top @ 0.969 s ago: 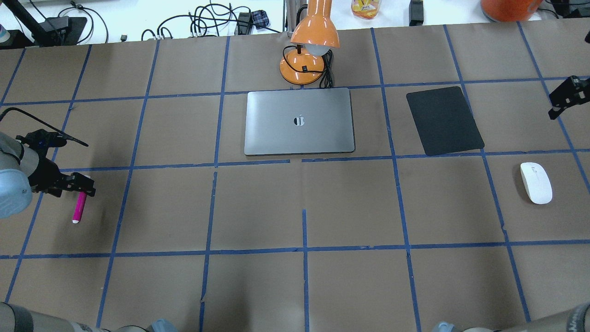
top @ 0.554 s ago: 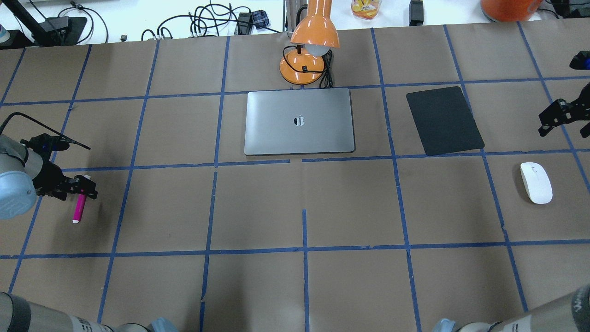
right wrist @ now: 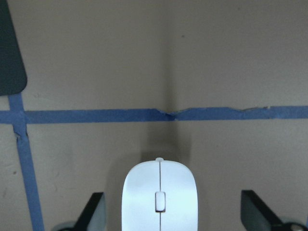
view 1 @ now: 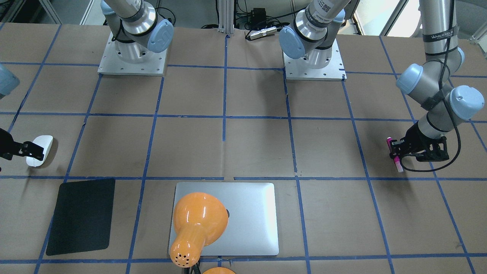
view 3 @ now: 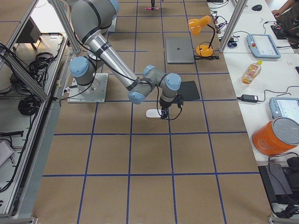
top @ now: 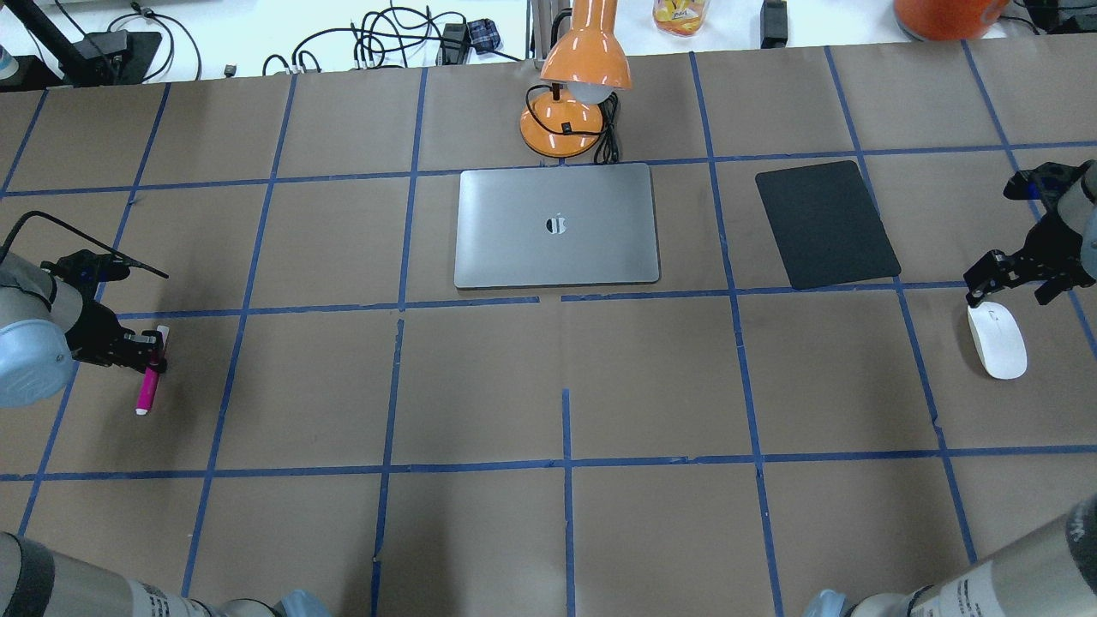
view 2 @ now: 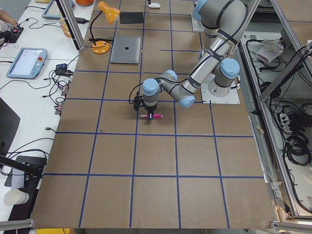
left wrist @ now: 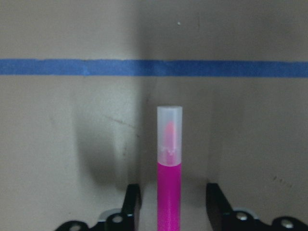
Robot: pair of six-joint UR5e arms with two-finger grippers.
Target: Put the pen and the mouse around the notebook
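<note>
Far to the left of the notebook (top: 557,227), and a little nearer to the robot than it, the pen (top: 148,386) lies flat on the surface (top: 480,386) in the same place as before. The left gripper (top: 147,348) has come lower over the pen's far part. Its jaws are closing, one finger (left wrist: 131,204) on each side of the pen with a gap to it. Far to the right of the notebook, beyond the black mat (top: 826,224), the mouse (top: 997,339) has not moved either. The right gripper (top: 1016,287), which was away from the mouse a moment ago, is now at the mouse's far end. Its jaws are spread wide, not touching the mouse.
</note>
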